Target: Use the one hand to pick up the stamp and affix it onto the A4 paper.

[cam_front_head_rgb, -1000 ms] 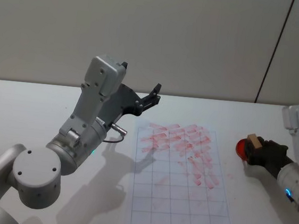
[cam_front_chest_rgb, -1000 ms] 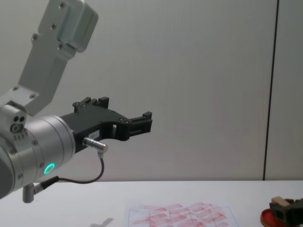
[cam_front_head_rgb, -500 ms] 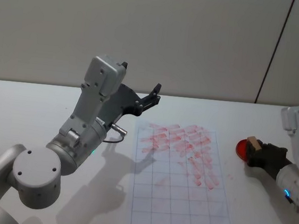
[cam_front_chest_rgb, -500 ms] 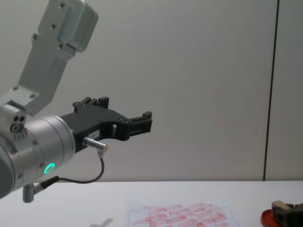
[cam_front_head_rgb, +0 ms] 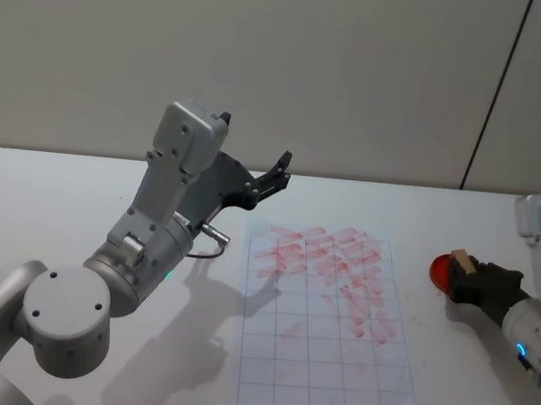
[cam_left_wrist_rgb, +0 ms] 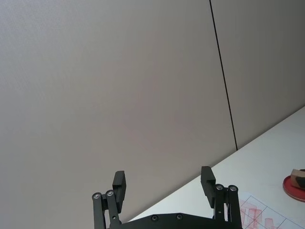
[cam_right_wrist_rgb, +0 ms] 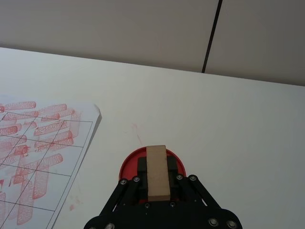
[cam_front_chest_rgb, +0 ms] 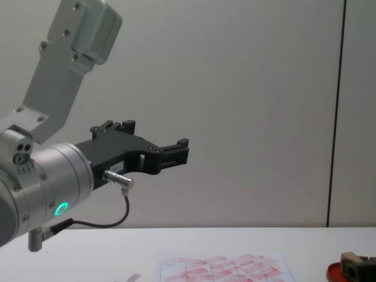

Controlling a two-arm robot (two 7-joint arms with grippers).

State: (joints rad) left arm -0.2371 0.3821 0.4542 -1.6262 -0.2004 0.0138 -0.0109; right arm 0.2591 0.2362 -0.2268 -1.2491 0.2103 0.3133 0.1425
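Over the red ink pad on the counter's right side, the stamp sits clamped in the right gripper. Best to lift it straight up, keep it level, carry it to a blank lower cell of the A4 paper, and press squarely. The left gripper hangs raised, parked, jaws apart.

Head looks down, chest level — sharing the A4 paper (right wrist nearer).
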